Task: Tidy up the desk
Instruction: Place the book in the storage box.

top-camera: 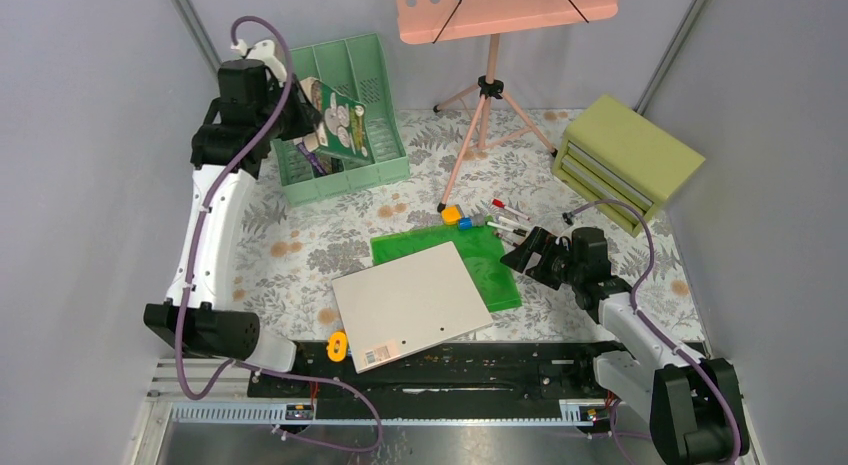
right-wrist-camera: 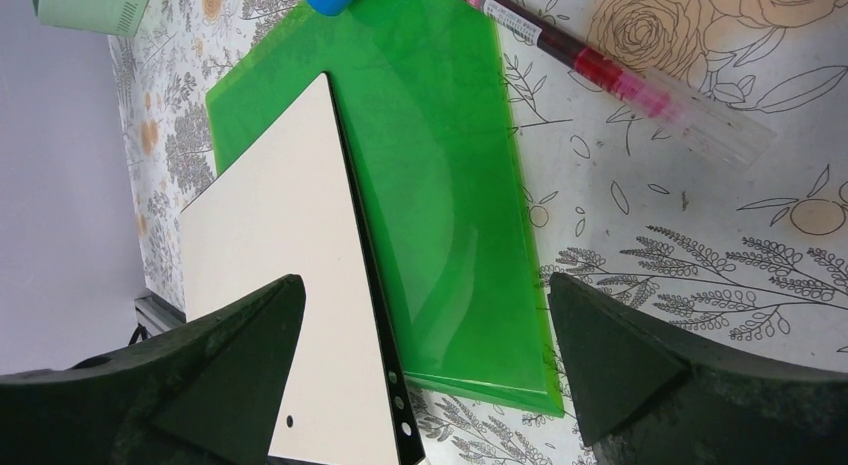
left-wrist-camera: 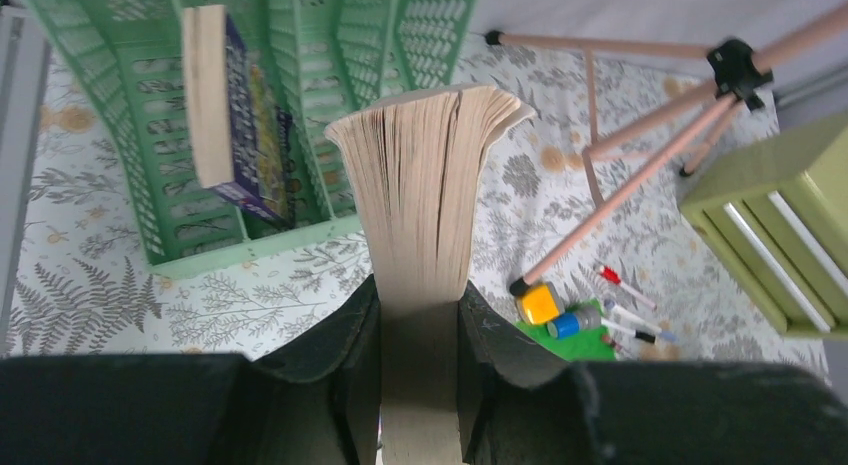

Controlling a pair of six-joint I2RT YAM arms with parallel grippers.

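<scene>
The desk is covered in a fern-and-flower cloth. My left gripper is shut on a thick paperback book, held page-edges up over the green file rack. A second book stands in one of the rack's slots. My right gripper hangs open, low over the right edge of a green folder. Nothing lies between its fingers. A white binder lies partly on the folder.
Pens, a yellow cube and a blue cap lie behind the folder. An olive drawer box sits back right. A pink stand's tripod rises mid-back. An orange item rests by the front rail.
</scene>
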